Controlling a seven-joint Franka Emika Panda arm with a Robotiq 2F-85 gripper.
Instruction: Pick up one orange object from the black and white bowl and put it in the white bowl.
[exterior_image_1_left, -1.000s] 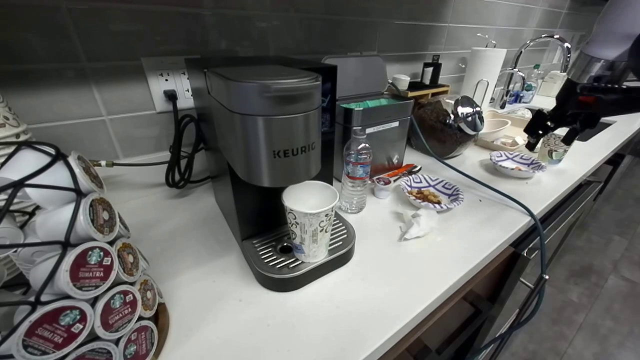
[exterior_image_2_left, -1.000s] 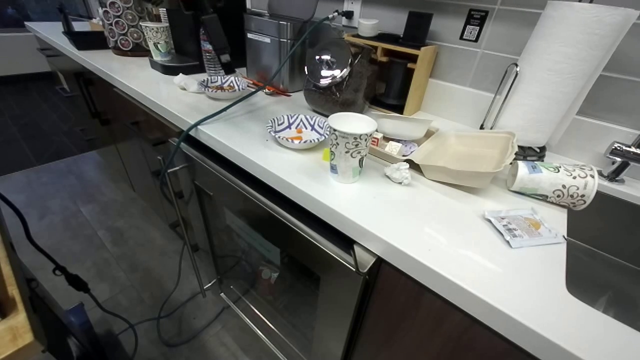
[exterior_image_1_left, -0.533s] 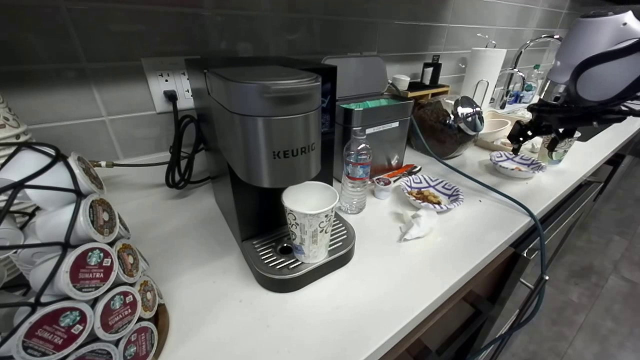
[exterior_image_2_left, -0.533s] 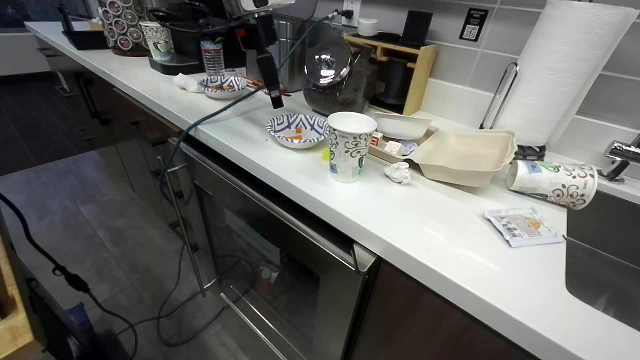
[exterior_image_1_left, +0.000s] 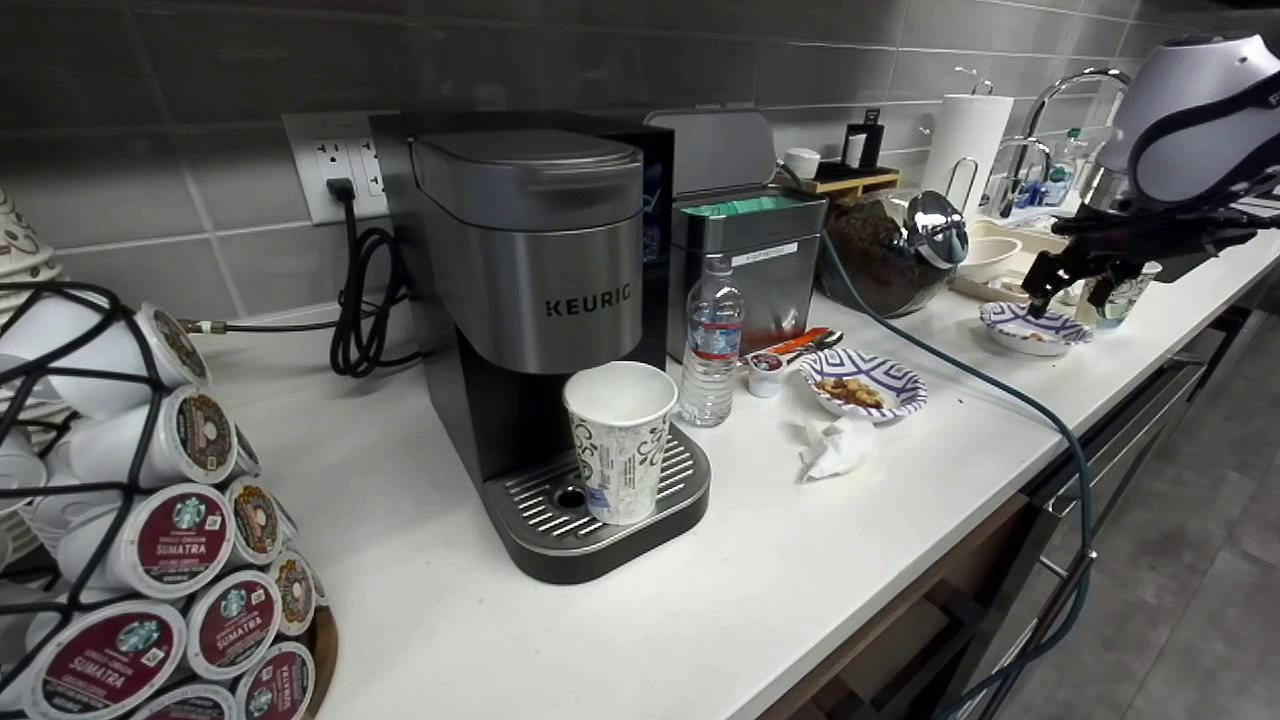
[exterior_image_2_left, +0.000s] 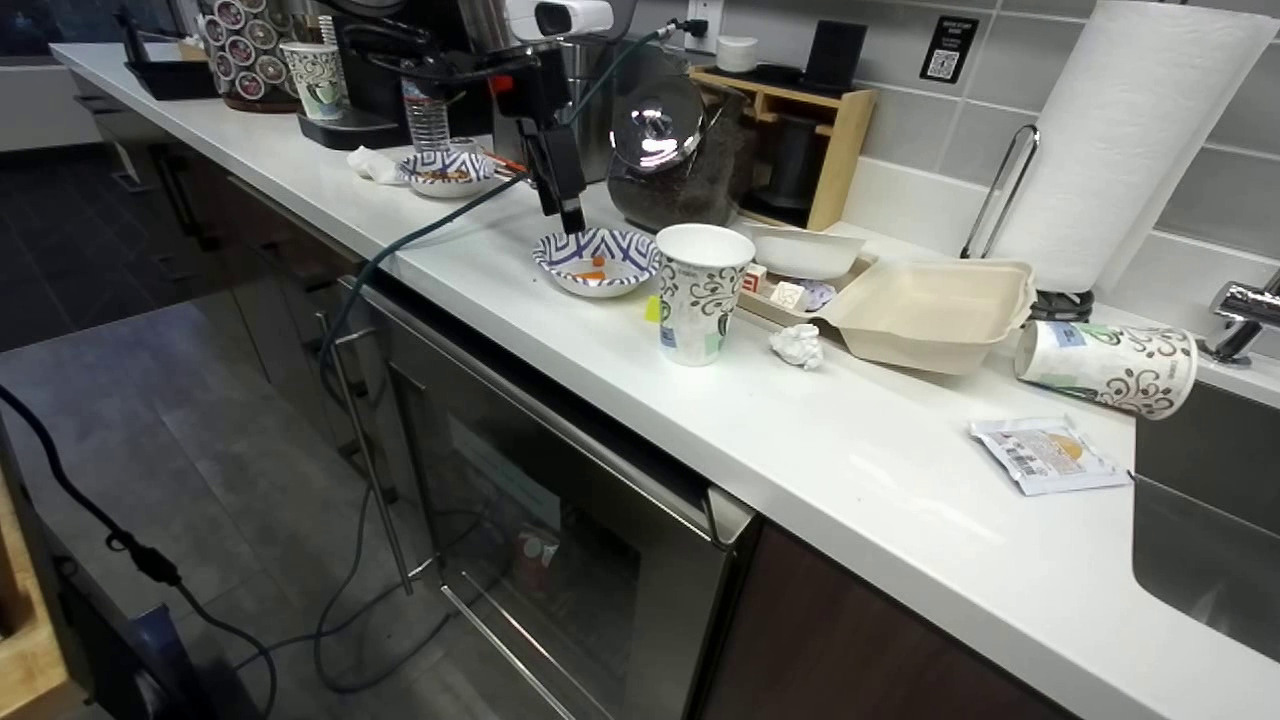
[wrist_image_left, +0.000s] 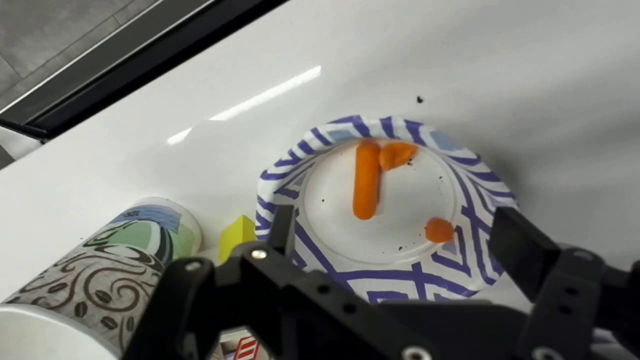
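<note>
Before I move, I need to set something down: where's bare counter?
Free: counter between the crumpled paper and the packet, and between the pods and the drip tray. Crowded: around the carrot bowl, gripper above, cup beside.

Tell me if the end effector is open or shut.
Open: in the wrist view the end effector has its fingers well apart, the bowl showing through the gap.
</note>
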